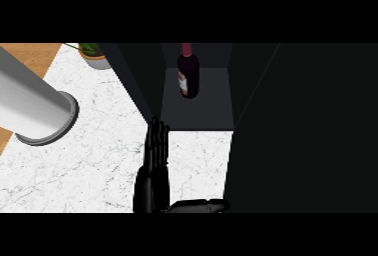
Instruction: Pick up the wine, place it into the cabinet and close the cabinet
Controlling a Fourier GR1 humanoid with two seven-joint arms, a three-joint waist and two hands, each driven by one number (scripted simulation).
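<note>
Over at the table's far edge, the wine [187,75] sits inside the open cabinet [198,107]. The left hand [156,145] has straight fingers, holds nothing and is near the cabinet's left side wall. Looks like the closing step, so next it needs to push the wide right door shut.

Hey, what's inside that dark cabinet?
One wine bottle with a pale label, toward the back of the cabinet. The wide dark panel on the right covers whatever lies beyond it.

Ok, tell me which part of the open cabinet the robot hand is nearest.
The narrow side wall at the view's left, beside the wine: the robot hand's straight fingertips end at its near edge. The wide right door stands further off.
</note>
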